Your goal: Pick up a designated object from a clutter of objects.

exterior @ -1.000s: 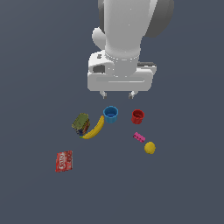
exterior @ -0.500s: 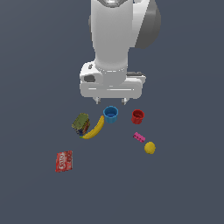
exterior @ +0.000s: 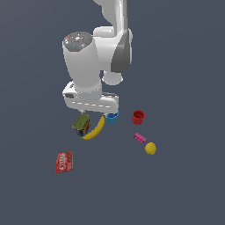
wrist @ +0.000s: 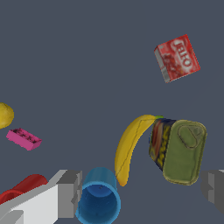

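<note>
The designated can [exterior: 81, 124] has an olive-green top and a blue label, and lies against the yellow banana [exterior: 94, 129]. In the wrist view the can [wrist: 178, 151] sits between my fingers, close to one fingertip [wrist: 214, 186], with the banana [wrist: 131, 144] beside it. My gripper [exterior: 94, 114] hovers just above the can and banana, open and empty. It also shows in the wrist view [wrist: 142, 190]. The blue cup [exterior: 112, 117] stands by the other finger [wrist: 68, 194].
The red cup [exterior: 138, 117], pink brick [exterior: 139, 137] and yellow ball [exterior: 150, 148] lie toward the exterior view's right. The flat red packet [exterior: 64, 161] lies apart at the lower left. The wrist view shows the blue cup [wrist: 98, 201] and packet [wrist: 177, 58].
The arm has swung toward the exterior view's left and lowered, so the gripper now hangs over the can and banana. The objects have not moved.
</note>
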Robot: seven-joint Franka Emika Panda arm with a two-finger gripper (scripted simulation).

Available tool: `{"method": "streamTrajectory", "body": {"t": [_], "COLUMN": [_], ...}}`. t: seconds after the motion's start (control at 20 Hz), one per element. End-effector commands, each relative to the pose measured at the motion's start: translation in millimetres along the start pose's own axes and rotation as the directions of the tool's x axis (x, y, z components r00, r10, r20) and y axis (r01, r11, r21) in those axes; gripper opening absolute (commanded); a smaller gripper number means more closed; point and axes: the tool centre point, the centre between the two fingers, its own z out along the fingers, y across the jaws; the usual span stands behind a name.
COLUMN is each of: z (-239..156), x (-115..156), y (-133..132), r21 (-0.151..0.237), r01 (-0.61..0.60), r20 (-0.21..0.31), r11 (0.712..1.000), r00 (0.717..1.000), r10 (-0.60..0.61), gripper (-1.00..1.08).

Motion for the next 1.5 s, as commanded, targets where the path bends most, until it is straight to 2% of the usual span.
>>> {"method": "streamTrajectory", "body": {"t": [0.0,0.3,0.6,1.05,1.45], "z": [21.5,58.6,77.8,85.7,120.8], "x": [-1.4,-9.0,-15.9,-17.3,-17.8], "y": [23.6,66.0,88.9,92.2,93.3], "r21": [0.002,0.001,-0.002,-0.003,-0.003], "r01": [-0.046,-0.127,-0.171,-0.177,-0.179], "r20": [-0.005,-0.014,-0.019,-0.018,-0.019], "r11": [0.999,0.992,0.985,0.984,0.984], "r00": [0.999,0.992,0.985,0.984,0.984], "r10": [0.046,0.127,0.171,0.177,0.179], "gripper": [1.0,1.0,1.0,1.0,1.0]}}
